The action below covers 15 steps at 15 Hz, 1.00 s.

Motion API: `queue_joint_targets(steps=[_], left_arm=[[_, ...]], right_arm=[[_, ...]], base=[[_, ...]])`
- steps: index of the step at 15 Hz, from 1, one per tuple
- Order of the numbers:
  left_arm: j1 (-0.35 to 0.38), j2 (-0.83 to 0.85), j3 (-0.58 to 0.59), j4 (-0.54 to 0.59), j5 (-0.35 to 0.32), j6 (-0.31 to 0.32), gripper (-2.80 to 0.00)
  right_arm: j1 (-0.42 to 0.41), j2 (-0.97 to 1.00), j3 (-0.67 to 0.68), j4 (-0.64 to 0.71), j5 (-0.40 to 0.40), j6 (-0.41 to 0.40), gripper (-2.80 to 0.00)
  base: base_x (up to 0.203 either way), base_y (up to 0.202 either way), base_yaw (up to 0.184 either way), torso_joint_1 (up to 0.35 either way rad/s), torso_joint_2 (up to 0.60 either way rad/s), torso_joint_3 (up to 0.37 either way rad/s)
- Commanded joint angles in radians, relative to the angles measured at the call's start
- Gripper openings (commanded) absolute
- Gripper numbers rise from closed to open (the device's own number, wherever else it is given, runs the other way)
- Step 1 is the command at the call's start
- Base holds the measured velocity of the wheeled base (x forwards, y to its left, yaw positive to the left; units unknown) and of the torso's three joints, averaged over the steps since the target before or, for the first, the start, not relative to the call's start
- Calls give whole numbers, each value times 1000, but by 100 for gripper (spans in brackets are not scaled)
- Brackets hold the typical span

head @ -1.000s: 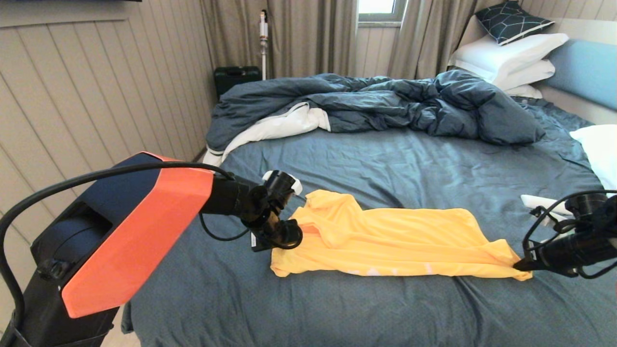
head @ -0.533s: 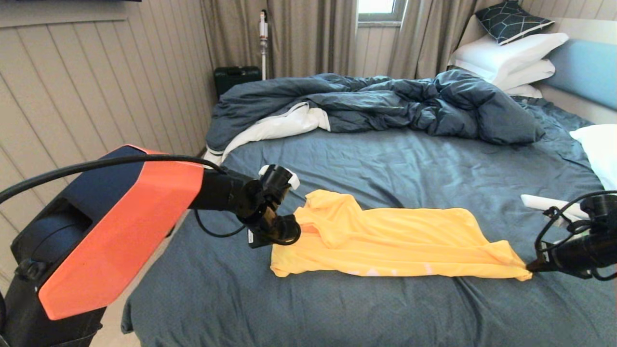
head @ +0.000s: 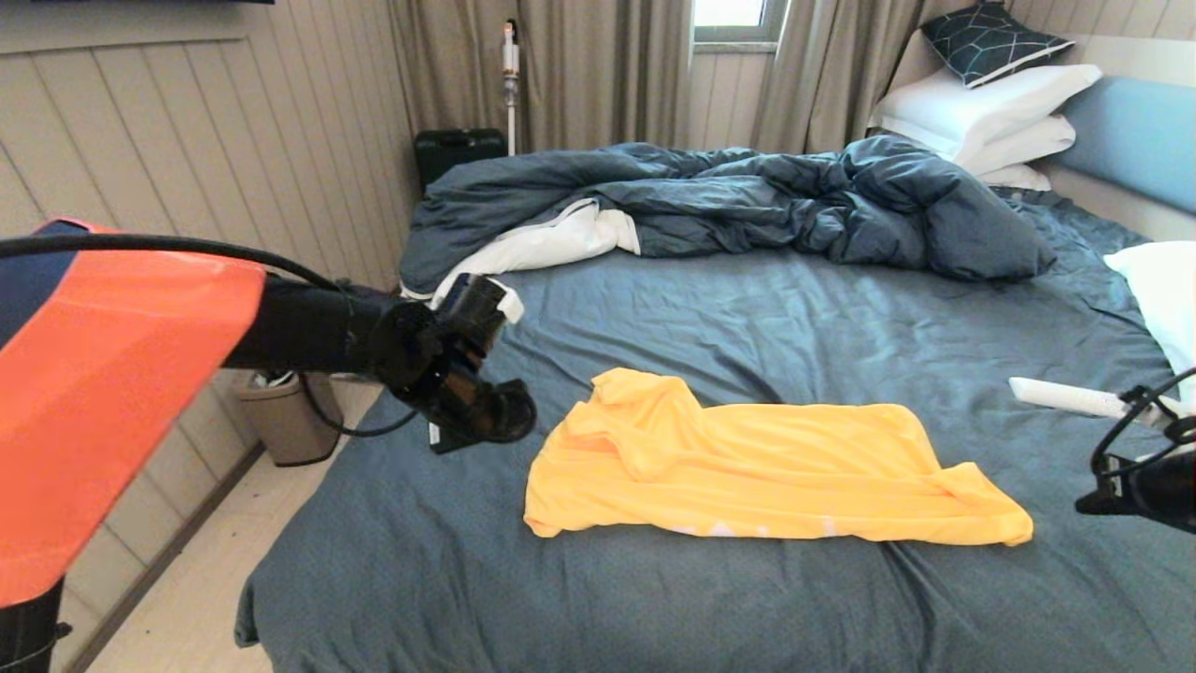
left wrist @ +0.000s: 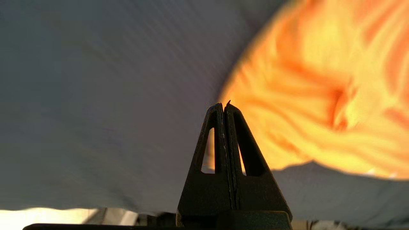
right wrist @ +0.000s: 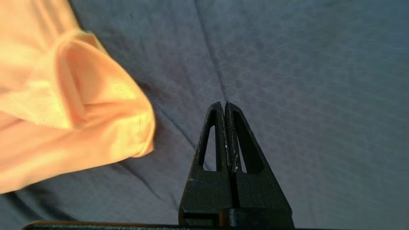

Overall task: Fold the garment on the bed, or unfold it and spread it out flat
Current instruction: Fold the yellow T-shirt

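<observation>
Head view: garment (head: pixel 766 467) lies between left gripper (left wrist: pixel 223 105) and right gripper (right wrist: pixel 223 103); both jaws closed, empty, clear of fabric.

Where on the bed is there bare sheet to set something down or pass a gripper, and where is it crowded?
Bare sheet: the wide band between the garment and the rumpled duvet, and the near strip between the garment and the bed edge. Crowded: the far side under the duvet, and the right edge, with a white pillow and a white object.
</observation>
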State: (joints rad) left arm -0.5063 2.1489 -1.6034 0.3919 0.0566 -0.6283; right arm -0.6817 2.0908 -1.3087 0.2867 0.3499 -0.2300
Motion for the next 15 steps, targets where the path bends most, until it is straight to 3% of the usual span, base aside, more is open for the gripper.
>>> queue_joint_targets(steps=[1, 3, 5, 6, 7, 10, 12, 15], left_arm=[[55, -53, -11, 1, -5, 15, -280], [113, -76, -64, 9, -37, 54, -280], [148, -85, -111, 28, -135, 116, -280], [152, -82, -134, 45, -191, 153, 0], [157, -67, -162, 58, -251, 197, 0], [187, 23, -208, 72, -365, 300, 0], [232, 60, -233, 39, -403, 308, 0], [263, 109, -300, 4, -516, 312, 0]], right_arm=[[-3, -38, -36, 12, 7, 26, -280], [28, -53, -106, 44, 18, 107, -280], [93, -54, -216, 88, 42, 215, -280], [134, -48, -279, 114, 49, 282, -280], [184, -33, -339, 145, 56, 333, 0], [286, 57, -473, 188, 77, 399, 0], [318, 95, -495, 186, 80, 403, 0], [352, 126, -485, 183, 78, 402, 0]], base=[[0, 0, 0, 0, 0, 0], [0, 0, 0, 0, 0, 0], [0, 0, 0, 0, 0, 0], [0, 0, 0, 0, 0, 0], [0, 0, 0, 0, 0, 0], [0, 0, 0, 0, 0, 0], [0, 0, 0, 0, 0, 0], [0, 0, 0, 0, 0, 0]])
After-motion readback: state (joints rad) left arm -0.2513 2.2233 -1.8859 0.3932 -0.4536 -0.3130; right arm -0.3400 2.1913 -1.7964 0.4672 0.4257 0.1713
